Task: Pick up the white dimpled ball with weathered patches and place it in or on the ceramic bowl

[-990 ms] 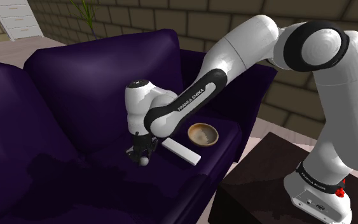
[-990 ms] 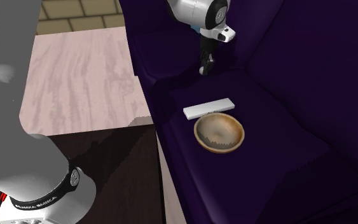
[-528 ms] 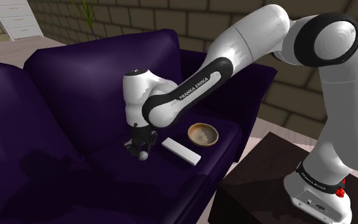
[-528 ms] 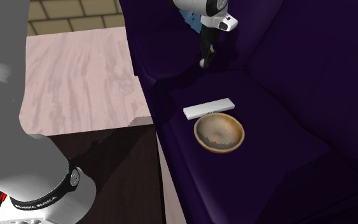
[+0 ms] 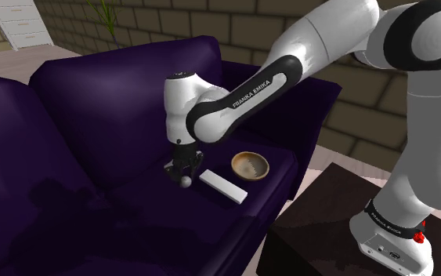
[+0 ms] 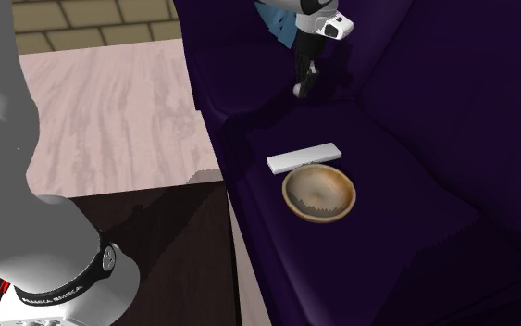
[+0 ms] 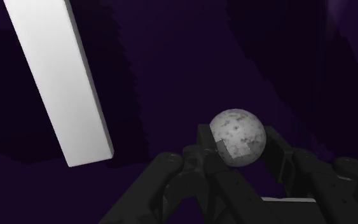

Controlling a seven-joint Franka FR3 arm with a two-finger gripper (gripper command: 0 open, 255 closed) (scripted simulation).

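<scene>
Pincer (image 7: 240, 147) clamped on a white ball (image 7: 236, 135) with grey mottled patches, one finger on each side, over the purple sofa (image 5: 77, 180) seat. Flat white bar (image 5: 223, 187) lies between ball and brown bowl (image 5: 250, 165). The bowl sits on the same seat, apart from the ball.

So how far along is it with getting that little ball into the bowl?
Done: the claw is shut on the speckled ball, clasping it on both sides. In hand: it holds the ball close to the purple sofa seat, next to a flat white bar. Left: carry it past the bar to the brown bowl, which holds nothing yet, and let go.
</scene>
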